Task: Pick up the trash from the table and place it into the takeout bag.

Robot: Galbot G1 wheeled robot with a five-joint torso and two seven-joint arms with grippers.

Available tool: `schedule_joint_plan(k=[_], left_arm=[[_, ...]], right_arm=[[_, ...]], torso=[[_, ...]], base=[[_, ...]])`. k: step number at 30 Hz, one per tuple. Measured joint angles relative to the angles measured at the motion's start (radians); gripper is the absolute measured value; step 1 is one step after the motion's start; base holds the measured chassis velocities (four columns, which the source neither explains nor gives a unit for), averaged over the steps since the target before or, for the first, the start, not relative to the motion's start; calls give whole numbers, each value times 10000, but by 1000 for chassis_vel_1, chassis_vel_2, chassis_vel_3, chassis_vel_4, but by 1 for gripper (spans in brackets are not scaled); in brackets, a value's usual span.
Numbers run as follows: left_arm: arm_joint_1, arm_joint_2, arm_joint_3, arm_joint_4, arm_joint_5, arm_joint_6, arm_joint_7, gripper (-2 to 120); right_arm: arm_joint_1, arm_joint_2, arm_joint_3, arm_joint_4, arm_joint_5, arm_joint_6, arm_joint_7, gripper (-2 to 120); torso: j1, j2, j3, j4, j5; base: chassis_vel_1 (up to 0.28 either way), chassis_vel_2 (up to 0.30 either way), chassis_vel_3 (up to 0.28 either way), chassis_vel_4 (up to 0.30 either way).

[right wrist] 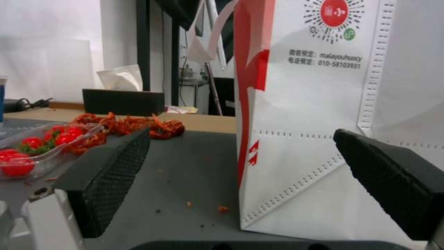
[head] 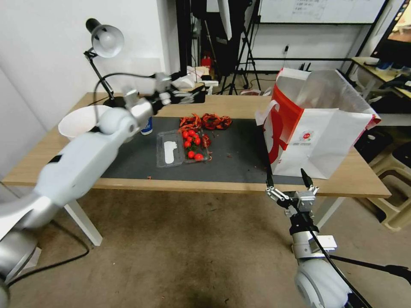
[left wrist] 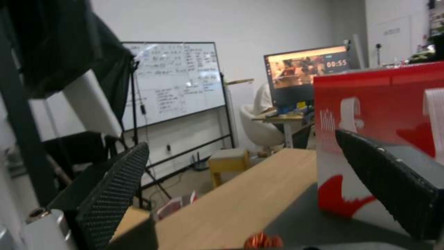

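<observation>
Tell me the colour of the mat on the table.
Dark grey mat; head view shows it best.

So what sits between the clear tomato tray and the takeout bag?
Bare dark mat, apart from a few small red crumbs; the head view shows the stretch from tomato tray to takeout bag.

Both tools [head: 190, 96] [head: 287, 179] agape, empty.

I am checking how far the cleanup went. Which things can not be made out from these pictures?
- Inside of the takeout bag: head view, its own walls hide the contents.
- Paper cup: head view, mostly behind the left arm; logo unreadable.
- Left gripper: head view, blurred; the left wrist view shows its fingers apart.
- Clear tray of tomatoes: right wrist view, cut by the edge.
- Right gripper: open, before the table.
</observation>
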Motion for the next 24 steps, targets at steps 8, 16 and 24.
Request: schedule_joint_plan(k=[8,16,24], left_arm=[[2128,608,-1410,-1253,115,75,-394,100],[4553,921,-3022,-2863,654,94,-1972,100],[7276,500,-4850,-4736,1581,644,-4025,100]], right_arm=[[45,-2,-131,-102,-66,-2,-20,99],[47,-4,-200,-166,-97,60,-28,99],[16,7,-287,-153,-105,116,-33,99]], torso=[[-1,0,0,-3,3],[-1,1,0,-1,1],[-1,1,0,-2,3]], base=[[0,0,0,0],[0,0,0,0],[0,0,0,0]])
